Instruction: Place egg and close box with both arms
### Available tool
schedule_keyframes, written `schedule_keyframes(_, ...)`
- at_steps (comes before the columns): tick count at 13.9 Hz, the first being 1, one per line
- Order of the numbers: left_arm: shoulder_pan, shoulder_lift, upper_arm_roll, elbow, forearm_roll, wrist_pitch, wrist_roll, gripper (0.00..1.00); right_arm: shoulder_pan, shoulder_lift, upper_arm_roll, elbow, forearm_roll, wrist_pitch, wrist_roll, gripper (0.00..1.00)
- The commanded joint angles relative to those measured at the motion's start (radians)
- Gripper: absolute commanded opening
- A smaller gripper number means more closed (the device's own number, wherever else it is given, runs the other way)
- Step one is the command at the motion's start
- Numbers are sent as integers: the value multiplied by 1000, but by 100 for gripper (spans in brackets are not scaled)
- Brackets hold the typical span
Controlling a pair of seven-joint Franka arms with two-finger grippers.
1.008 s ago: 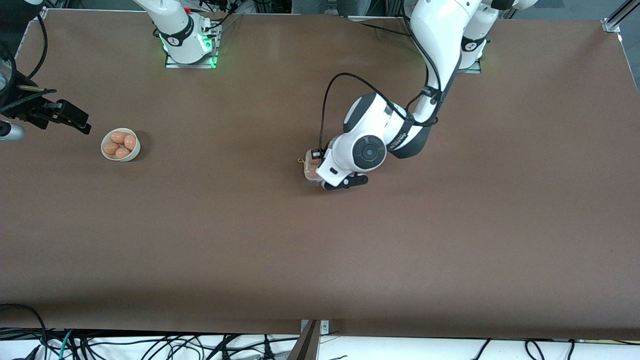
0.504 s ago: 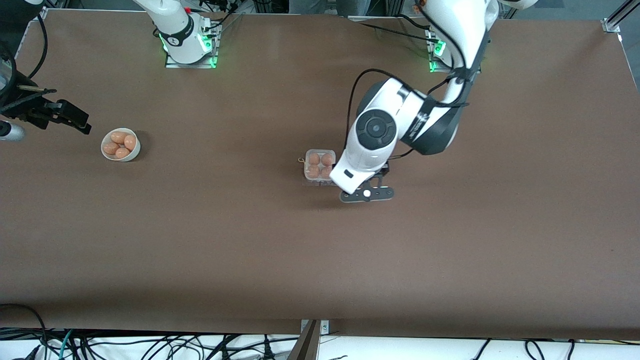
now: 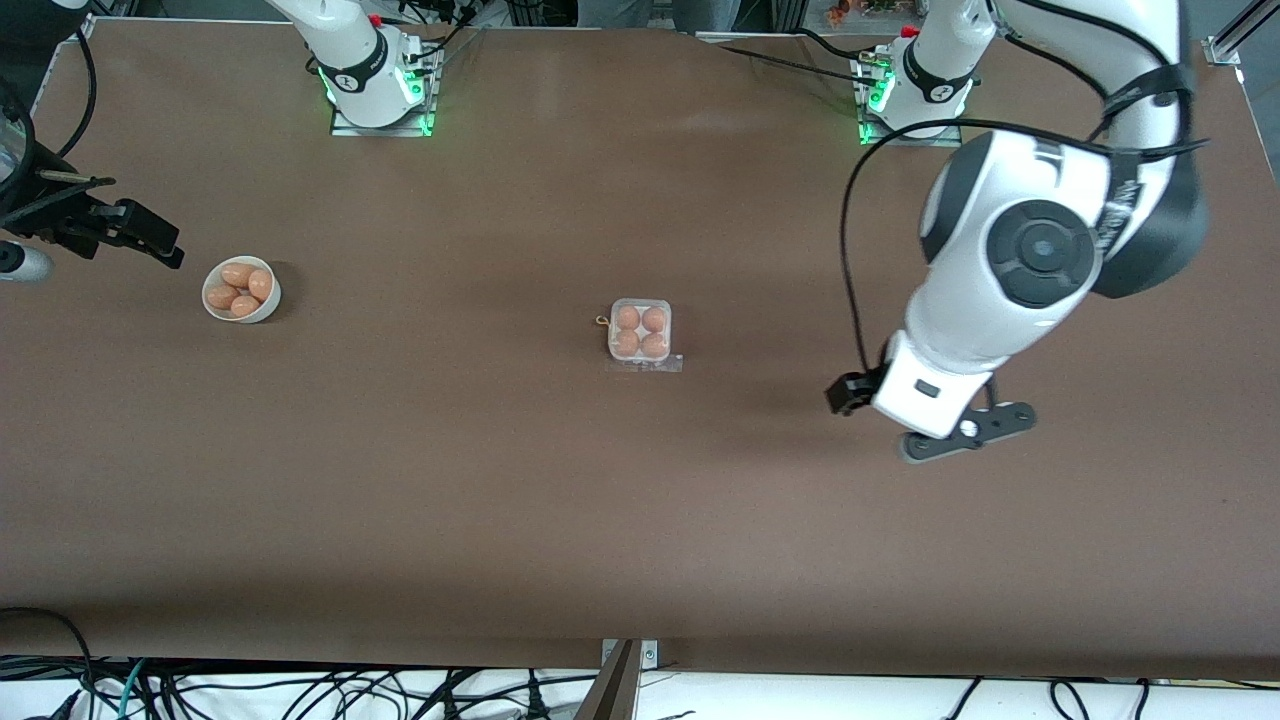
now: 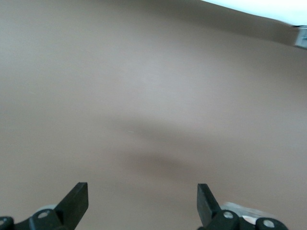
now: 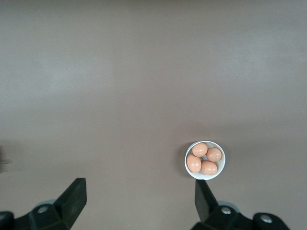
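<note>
Box (image 3: pixel 640 331) looks shut w/ 4 eggs: park left pincer (image 4: pixel 142 203) and right pincer (image 5: pixel 138 203), both wide, over bare counter (image 3: pixel 500 480).

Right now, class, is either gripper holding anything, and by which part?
Nothing is held. The left gripper is open over bare table; the right gripper is open above bare table beside the bowl.

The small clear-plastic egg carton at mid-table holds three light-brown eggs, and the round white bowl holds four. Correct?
Not quite. The front view shows the small clear-plastic egg carton holding four light-brown eggs, one in each cell. The round white bowl does hold four, as the right wrist view shows.
</note>
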State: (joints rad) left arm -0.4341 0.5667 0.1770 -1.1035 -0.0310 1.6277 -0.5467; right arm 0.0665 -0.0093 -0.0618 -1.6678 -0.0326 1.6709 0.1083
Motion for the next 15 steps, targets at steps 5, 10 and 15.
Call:
schedule_keyframes(5, 170, -74, 10, 7, 49, -103, 282, 100, -5, -3, 3, 5, 16, 1, -15, 100)
schedule_keyframes(10, 284, -184, -1, -63, 48, -101, 395, 100, -7, -3, 3, 5, 16, 1, -15, 100)
schedule_keyframes(15, 421, -326, -100, -228, 48, -97, 545, 100, -7, -3, 3, 5, 16, 1, -15, 100)
